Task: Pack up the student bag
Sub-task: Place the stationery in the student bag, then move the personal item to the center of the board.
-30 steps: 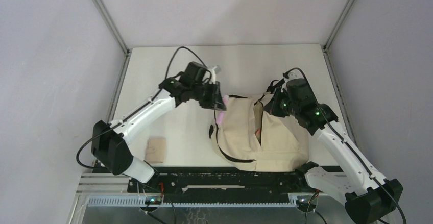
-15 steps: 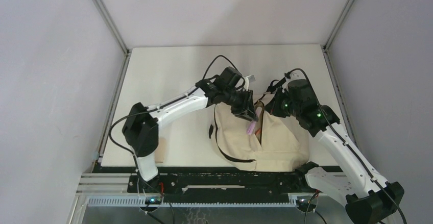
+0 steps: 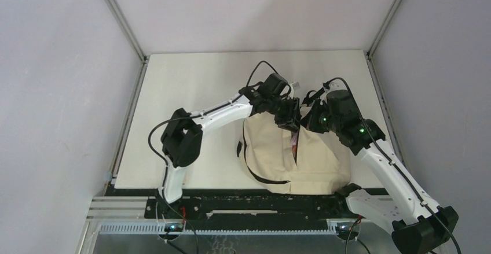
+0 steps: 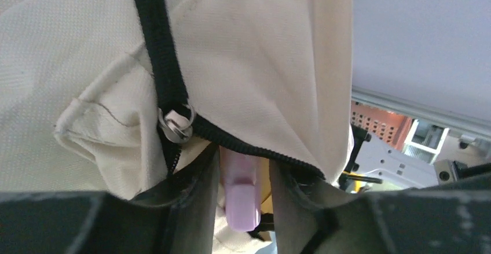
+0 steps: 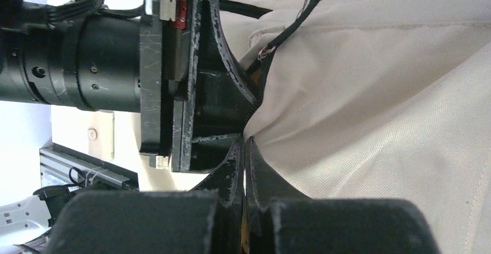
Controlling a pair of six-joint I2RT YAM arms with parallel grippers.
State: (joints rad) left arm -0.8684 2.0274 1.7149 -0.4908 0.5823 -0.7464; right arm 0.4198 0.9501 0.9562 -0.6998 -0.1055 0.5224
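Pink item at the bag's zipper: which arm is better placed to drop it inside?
Left. The left gripper has the pink item between its fingers, right at the open zipper of the student bag. The right gripper is shut on the bag's fabric edge and looks needed there.

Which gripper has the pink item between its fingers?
The left gripper: the pink item sits between its fingers, while the right gripper pinches only the student bag.

White table [image 3: 191,74] between grey walls [image 3: 58,92], metal rail [image 3: 243,228] at near edge
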